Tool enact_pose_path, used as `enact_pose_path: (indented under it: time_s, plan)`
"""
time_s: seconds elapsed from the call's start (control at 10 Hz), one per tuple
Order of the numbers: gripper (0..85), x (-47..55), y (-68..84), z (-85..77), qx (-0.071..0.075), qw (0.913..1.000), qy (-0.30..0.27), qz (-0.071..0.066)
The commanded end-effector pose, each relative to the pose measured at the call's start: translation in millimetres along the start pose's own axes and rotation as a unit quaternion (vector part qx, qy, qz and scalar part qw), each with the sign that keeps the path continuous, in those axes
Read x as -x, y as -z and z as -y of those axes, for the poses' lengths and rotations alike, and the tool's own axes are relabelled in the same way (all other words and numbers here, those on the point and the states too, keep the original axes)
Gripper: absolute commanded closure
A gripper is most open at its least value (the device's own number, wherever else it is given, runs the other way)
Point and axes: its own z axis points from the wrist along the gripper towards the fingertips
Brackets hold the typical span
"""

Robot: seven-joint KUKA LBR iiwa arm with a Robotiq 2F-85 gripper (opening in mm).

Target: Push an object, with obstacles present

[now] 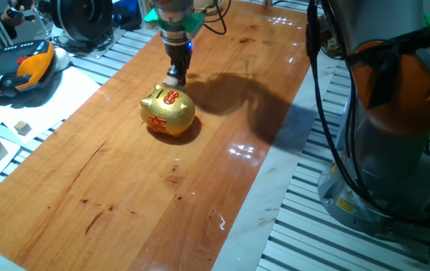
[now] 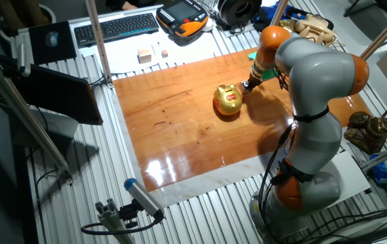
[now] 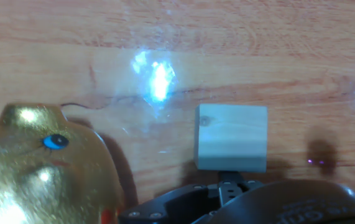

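End effector (image 1: 175,77) at the cube (image 3: 231,137) beside the pig (image 1: 168,111).
Cube sits on the worktop (image 1: 124,188), touching the tool's tip; fingers are closed.

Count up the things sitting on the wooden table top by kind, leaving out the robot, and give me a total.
Golden piggy bank: 1
Small pale wooden cube, right in front of the tool: 1
Total: 2
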Motion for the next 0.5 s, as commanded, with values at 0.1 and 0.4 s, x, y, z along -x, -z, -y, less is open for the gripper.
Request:
enact_pose_path:
  time_s: [0.1,0.4]
  plan:
    - [85.0,10.7,2.2,3.8,0.006,0.9999,0.005,-0.007]
    - [85.0,19.4,-2.2,6.7,0.007,0.9999,0.012,-0.002]
